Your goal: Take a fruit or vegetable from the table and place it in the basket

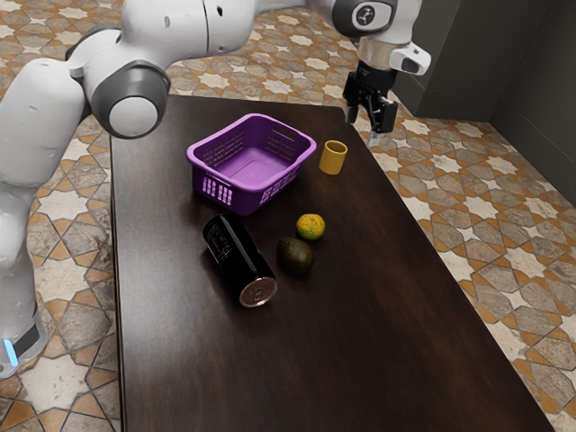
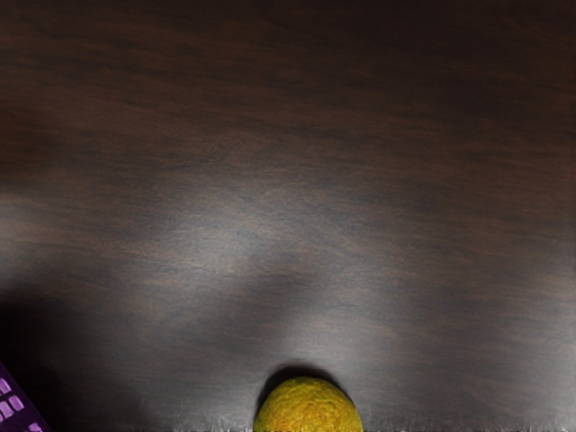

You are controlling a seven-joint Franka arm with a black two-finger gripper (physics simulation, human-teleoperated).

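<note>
The fingers of the gripper (image 1: 363, 128) seem apart, and the wrist view's edge cuts off the yellowish fruit (image 2: 309, 409).

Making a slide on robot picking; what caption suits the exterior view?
An open gripper above a table with purple basket, yellow cup, citrus, dark avocado and sideways black can.

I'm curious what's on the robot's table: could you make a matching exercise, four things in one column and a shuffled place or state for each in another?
1. Purple plastic basket
2. Black metal can
3. Yellow cylindrical cup
4. Dark oval avocado

A. Lying on its side
B. Next to the yellow-green round citrus fruit
C. Has slotted walls
D. Standing upright beside the basket

Pairs: 1-C, 2-A, 3-D, 4-B
</note>
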